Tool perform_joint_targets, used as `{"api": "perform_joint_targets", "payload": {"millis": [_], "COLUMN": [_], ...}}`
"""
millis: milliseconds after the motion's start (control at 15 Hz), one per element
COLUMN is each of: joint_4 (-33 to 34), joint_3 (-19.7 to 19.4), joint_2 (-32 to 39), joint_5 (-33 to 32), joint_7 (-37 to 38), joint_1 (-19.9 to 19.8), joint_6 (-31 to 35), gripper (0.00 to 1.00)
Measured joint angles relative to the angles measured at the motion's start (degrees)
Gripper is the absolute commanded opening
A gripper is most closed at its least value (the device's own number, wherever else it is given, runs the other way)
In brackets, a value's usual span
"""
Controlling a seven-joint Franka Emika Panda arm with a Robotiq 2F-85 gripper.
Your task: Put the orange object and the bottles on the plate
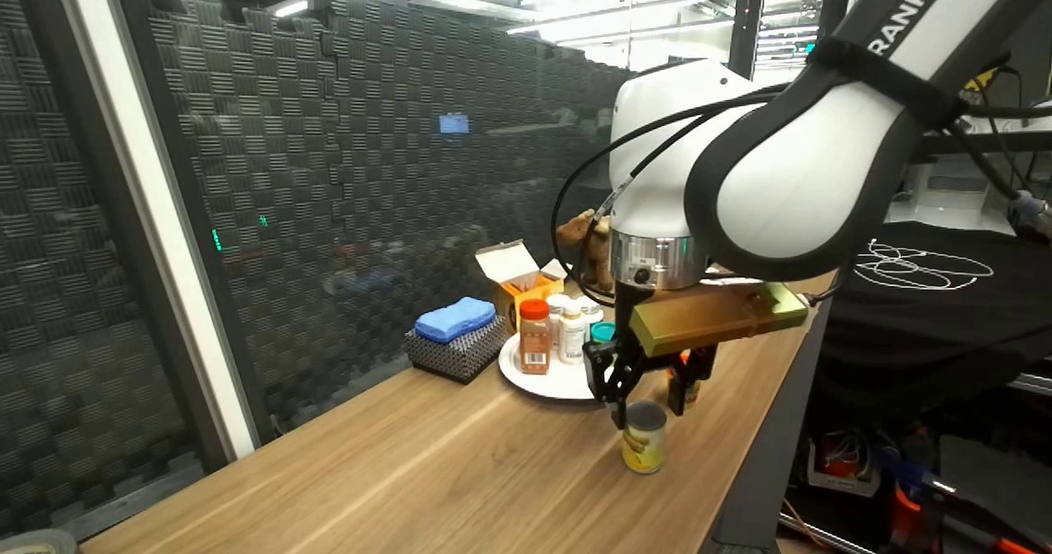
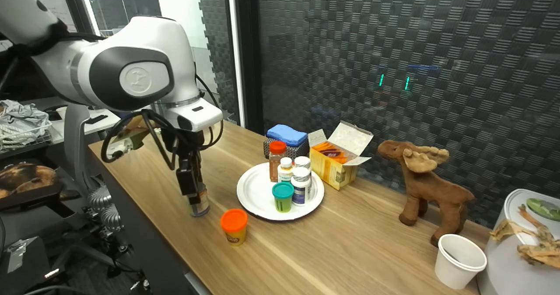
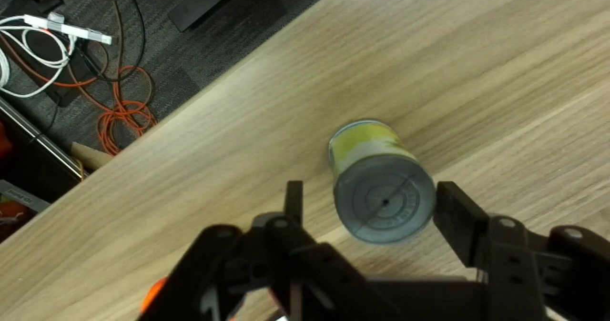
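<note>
The fingers (image 3: 460, 225) are being held spread around the can (image 3: 385, 199), with nothing being pinched: in the wrist view, worktop (image 3: 257, 159) is being shown between the can and the finger at its 9 o'clock side, while at 3 o'clock a finger is sitting so close that contact cannot be judged. They are probably being set astride the can so that its sides can be gripped for a carry to the plate (image 2: 253, 194); it is presumably being counted among the bottles (image 2: 285, 169). The can is standing upright, a grey end turned up, its contents being hidden.

In an exterior view, the orange tub (image 2: 234, 227) is standing near the can, at 4 o'clock from it, lidded and off the plate; its turn is presumably being awaited. At 2 o'clock from it the plate is lying. There, the red-capped bottle (image 2: 277, 169) is standing at 12, orange-brown contents apparently being shown through its wall; white bottles (image 2: 300, 192) are being clustered from 1 to 4, capped, contents hidden; the green jar (image 2: 283, 204) is standing lidded at 6. The 9 o'clock side is being left bare, probably giving room for can and tub.

Beyond the plate, at 2 o'clock, a box (image 2: 324, 168) with raised flaps is being filled by orange packets (image 2: 332, 152).
</note>
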Motion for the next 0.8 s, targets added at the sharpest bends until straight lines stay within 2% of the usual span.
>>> {"api": "perform_joint_targets", "payload": {"millis": [200, 800], "joint_4": [0.0, 0.3], "joint_3": [0.0, 0.0], "joint_2": [0.0, -2.6], "joint_5": [0.0, -1.8], "joint_7": [0.0, 1.5], "joint_1": [-0.2, -0.2], "joint_6": [0.1, -0.2], "gripper": [0.21, 0.20]}}
